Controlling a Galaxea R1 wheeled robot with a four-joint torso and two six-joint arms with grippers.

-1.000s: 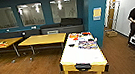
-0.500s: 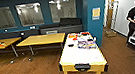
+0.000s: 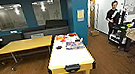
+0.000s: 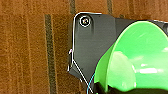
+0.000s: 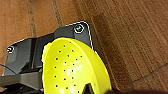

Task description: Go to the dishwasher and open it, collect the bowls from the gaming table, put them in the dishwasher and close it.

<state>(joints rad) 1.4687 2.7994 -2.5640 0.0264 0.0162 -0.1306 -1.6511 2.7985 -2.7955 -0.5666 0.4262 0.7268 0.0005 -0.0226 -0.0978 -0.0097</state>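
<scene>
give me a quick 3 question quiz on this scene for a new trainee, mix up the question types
1. True or false: the green bowl seen in the left wrist view lies on the gaming table.
2. Multiple choice: the yellow-green bowl in the right wrist view has
A. a smooth solid wall
B. small holes dotted over its inside
C. a lid on top
3. Short answer: what stands straight ahead of the robot in the head view, and who is off to the right?

Key
1. False. It sits close up at the left arm's wrist, over brown wood-look floor.
2. B
3. The long white-topped gaming table with colourful boards and boxes at its far end; a person stands by a control rig.
</scene>
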